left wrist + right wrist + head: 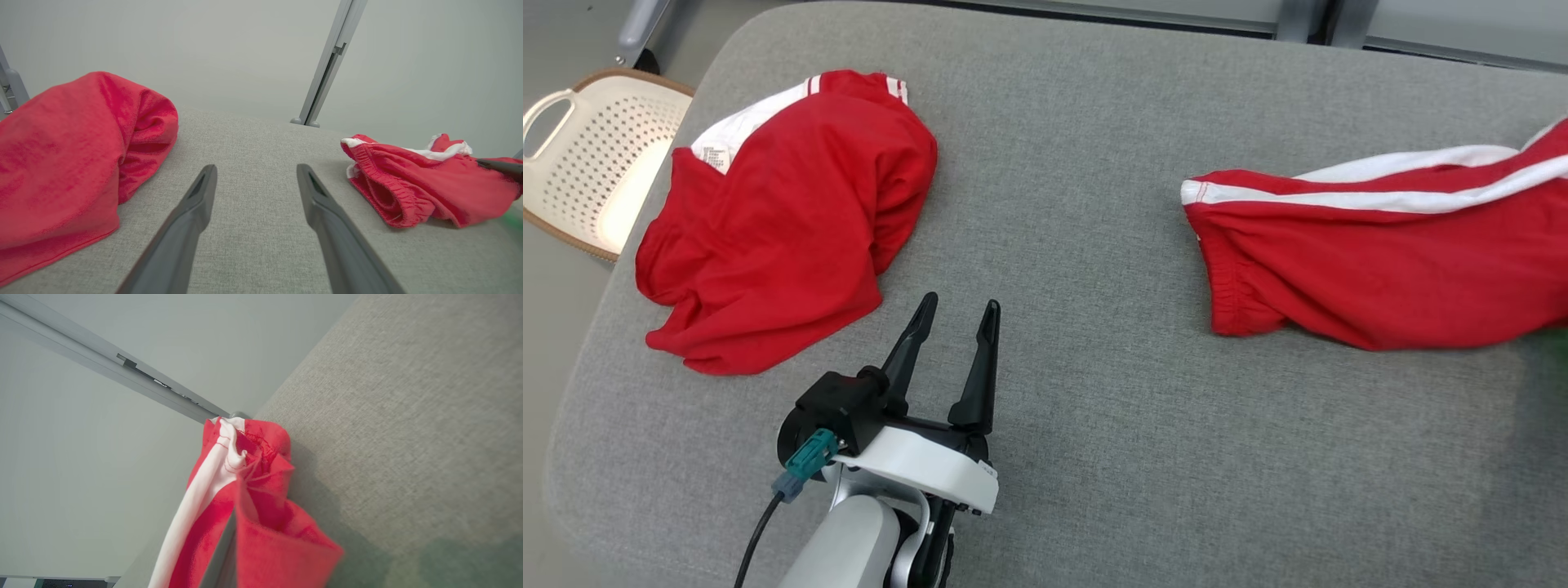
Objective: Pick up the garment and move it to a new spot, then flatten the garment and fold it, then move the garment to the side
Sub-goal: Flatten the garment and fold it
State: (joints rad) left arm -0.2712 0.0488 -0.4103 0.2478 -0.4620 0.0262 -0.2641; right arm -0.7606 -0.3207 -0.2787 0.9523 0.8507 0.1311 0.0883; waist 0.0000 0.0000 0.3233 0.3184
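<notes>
Off the pad's left edge, at ten o'clock, a pale perforated basket (613, 139) with a brown rim stands on the grey floor (547, 302), with light falling on its inner wall. Beside it begins the grey fabric-covered table (1094, 367), round-cornered, with metal rails (1143, 15) along its far side at twelve. A rumpled red cloth (784, 229) with white trim lies at ten o'clock. At seven to eight the left gripper (960, 304) hovers over bare fabric, fingers spread wide. At three o'clock the striped red garment (1380, 261) lies stretched out, its far end bunched in the right gripper (496, 165), whose fingers are pressed together on it.
</notes>
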